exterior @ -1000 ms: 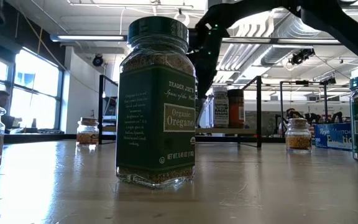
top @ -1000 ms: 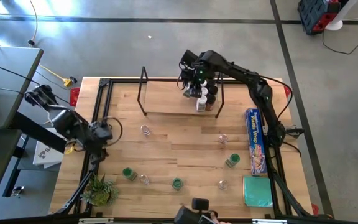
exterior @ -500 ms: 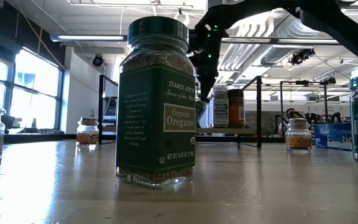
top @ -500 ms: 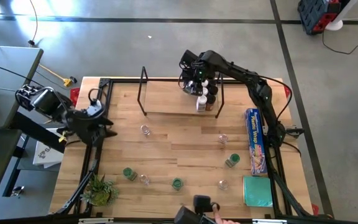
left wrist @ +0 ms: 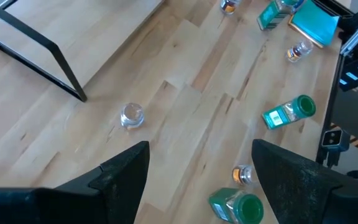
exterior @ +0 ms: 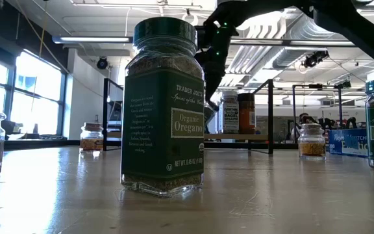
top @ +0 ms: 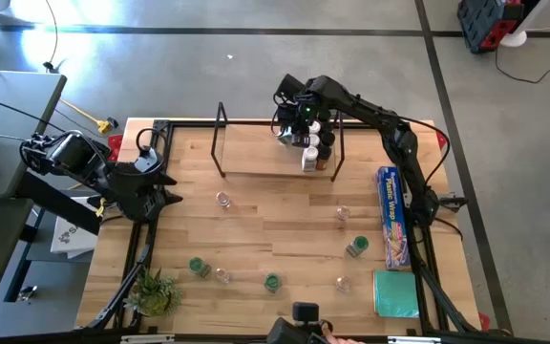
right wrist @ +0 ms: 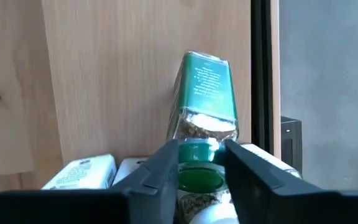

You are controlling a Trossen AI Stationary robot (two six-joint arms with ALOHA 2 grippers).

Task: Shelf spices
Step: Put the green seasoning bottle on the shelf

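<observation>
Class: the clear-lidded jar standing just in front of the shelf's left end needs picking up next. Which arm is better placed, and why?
Left. The left gripper hangs open high above the table, off to the left of the clear-lidded jar; the right gripper is over the shelf, around a green-lidded jar.

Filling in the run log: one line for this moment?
right gripper: shut on green-lid jar over shelf | left gripper: open, at table's left edge | loose jars on table

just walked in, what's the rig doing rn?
It is putting spice jars on the shelf. The right gripper is over the shelf's right end, its fingers around the green lid of a green-labelled jar beside the jars already there. The left gripper is open at the table's left side, holding nothing. Several jars are not yet shelved, including the big oregano jar in the low view.
</observation>
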